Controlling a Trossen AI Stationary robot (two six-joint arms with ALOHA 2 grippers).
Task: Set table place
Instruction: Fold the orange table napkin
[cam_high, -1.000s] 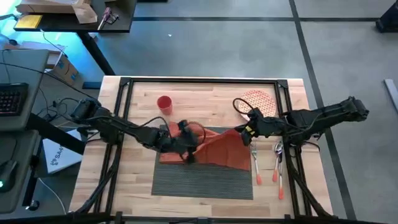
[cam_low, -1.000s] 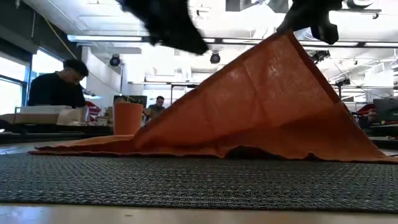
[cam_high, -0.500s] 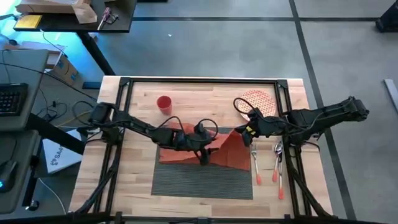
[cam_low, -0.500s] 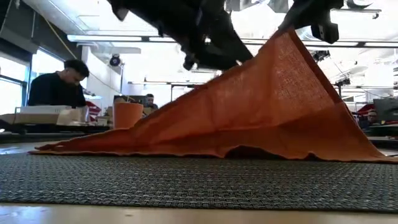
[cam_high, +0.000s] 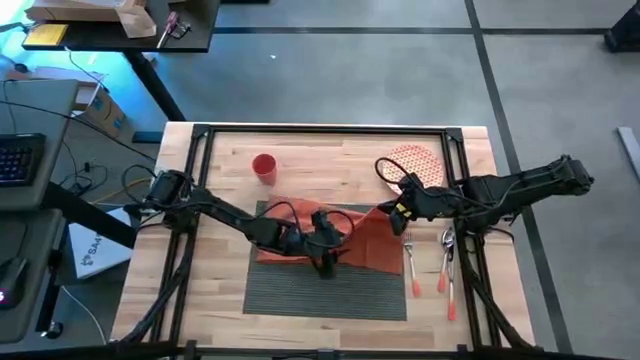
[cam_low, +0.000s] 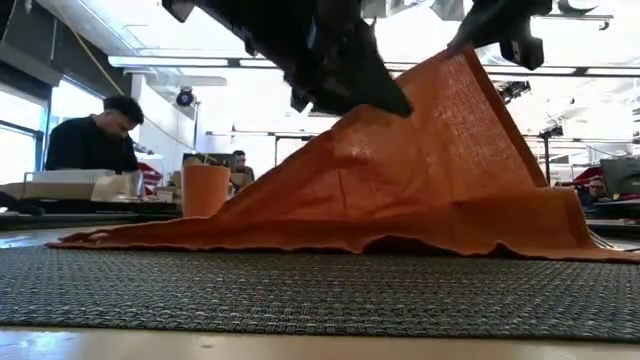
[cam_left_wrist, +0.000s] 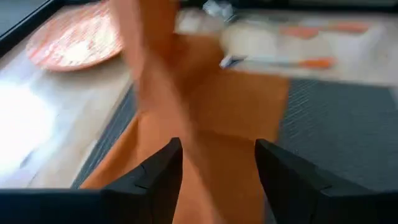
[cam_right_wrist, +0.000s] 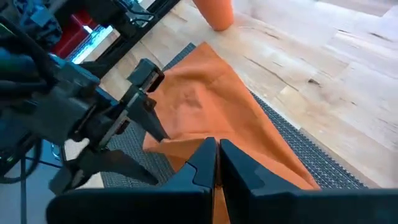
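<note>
While right gripper (cam_high: 392, 213) pinches napkin (cam_high: 362, 240) corner aloft, right of frame centre, cloth forms tent over table place (cam_high: 325, 290), likely to give partner arm room to work. Left gripper (cam_high: 325, 258), jaws spread, sits at napkin's near edge, mid-frame, apparently ready to take fold. Table place lies flat at centre of table (cam_high: 215, 300). Plate (cam_high: 412, 162) upper right, cup (cam_high: 264, 167) upper left, cutlery (cam_high: 430, 265) right: all parked off mat.

I see the table place (cam_high: 325, 290), a dark grey ribbed mat, lying flat in the lower centre of the high view on the light wooden table (cam_high: 225, 300), its upper part covered by orange cloth.
</note>
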